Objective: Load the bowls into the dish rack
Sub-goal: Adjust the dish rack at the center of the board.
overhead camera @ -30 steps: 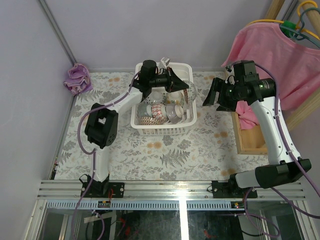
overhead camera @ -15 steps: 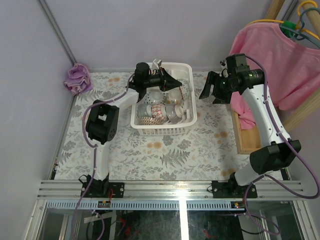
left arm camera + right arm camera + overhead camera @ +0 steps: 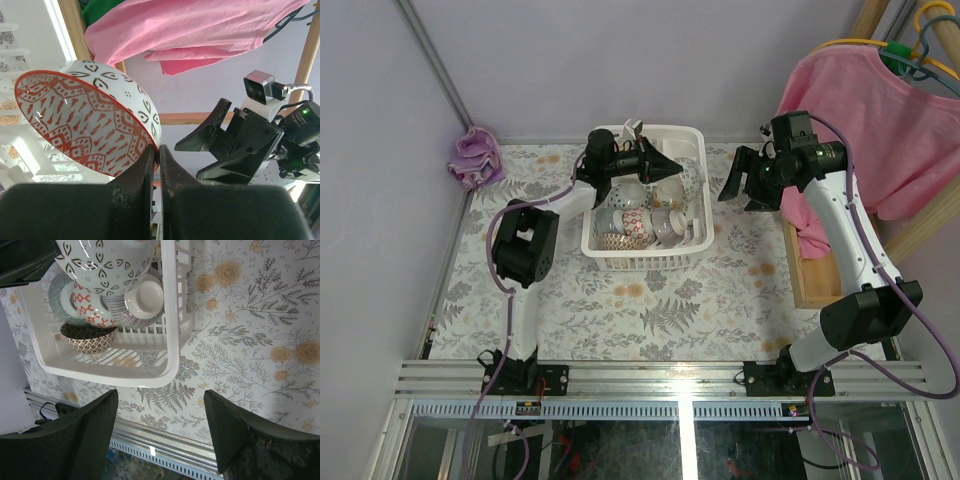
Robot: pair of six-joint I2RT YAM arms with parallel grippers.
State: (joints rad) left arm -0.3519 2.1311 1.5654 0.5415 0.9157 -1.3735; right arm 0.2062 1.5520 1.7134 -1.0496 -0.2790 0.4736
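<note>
The left gripper (image 3: 156, 150) is reaching over the far part of the dish rack (image 3: 640, 262); its jaws are clenching on the rim of a white bowl with a red-patterned inside (image 3: 85, 125), which is hanging tilted on its side above the rack, not touching the bowls beneath it; in the right wrist view this held bowl's outside is showing dark leaf marks. Below it, other bowls are lying inside the rack's main compartment, packed against one another: a striped bowl (image 3: 142, 300) with its foot facing up, a red-and-white one (image 3: 85, 302), and a brown-patterned bowl (image 3: 89, 337) sitting nearest the near wall. The right gripper (image 3: 160, 395) is hovering above the flowered bench (image 3: 260, 315) just right of the rack; its jaws are standing released and wide, grasping nothing. A pink shirt (image 3: 860, 110) is hanging at the far right.
</note>
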